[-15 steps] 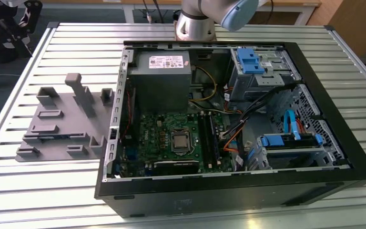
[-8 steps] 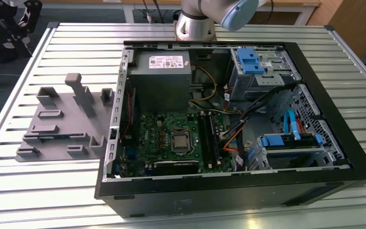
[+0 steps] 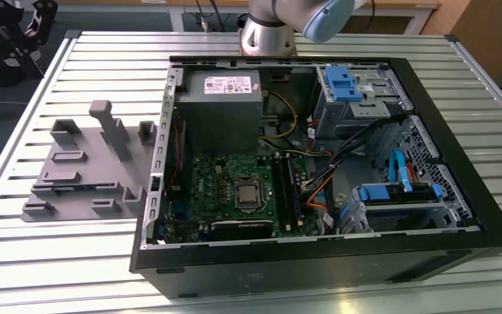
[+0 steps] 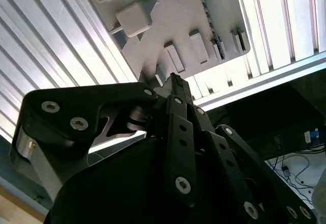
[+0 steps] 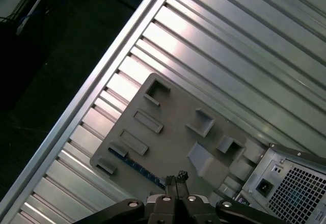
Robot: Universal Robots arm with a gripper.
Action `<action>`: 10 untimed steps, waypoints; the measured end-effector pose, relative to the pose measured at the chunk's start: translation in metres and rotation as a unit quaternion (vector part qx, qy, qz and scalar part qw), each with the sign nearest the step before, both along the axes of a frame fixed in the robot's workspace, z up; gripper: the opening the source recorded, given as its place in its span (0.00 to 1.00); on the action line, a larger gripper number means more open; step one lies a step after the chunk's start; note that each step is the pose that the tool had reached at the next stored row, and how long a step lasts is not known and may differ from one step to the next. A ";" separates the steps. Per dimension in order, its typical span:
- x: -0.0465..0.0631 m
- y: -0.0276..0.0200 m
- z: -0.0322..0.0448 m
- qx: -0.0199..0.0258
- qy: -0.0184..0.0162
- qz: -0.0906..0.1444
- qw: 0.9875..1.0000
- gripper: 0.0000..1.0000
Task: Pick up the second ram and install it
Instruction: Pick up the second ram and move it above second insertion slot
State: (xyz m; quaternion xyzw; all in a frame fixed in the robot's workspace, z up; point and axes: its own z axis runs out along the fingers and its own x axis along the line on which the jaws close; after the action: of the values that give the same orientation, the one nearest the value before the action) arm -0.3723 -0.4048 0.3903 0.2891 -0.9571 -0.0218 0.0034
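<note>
The black two-finger gripper (image 5: 176, 177) was seen in the first wrist view with its jaws closed tip to tip and nothing held between them. It was raised above the grey plastic fixture block (image 5: 173, 127), which was laid on the slatted aluminium table (image 3: 24, 255). The slim dark-green second ram with a blue label strip (image 5: 135, 164) was seated on edge in a slot along one side of the block, apart from the gripper. In the exterior view, the open black computer case (image 3: 321, 261) was placed just beside the block, on the exterior view's right, with the green motherboard (image 3: 225, 176) exposed inside.
</note>
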 end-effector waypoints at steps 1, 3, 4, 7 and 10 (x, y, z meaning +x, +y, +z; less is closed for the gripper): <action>0.000 0.0000 0.0000 0.000 0.000 0.001 1.000 0.11; 0.000 0.0000 0.0000 0.000 0.000 0.004 1.000 0.11; 0.000 0.0000 0.0000 0.000 0.000 0.006 1.000 0.11; -0.001 0.0000 -0.0001 0.000 0.000 0.017 1.000 0.11; -0.001 0.0000 0.0000 0.000 0.000 0.038 0.999 0.11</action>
State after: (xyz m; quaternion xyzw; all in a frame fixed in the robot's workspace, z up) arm -0.3732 -0.4048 0.3903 0.3255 -0.9453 -0.0217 0.0044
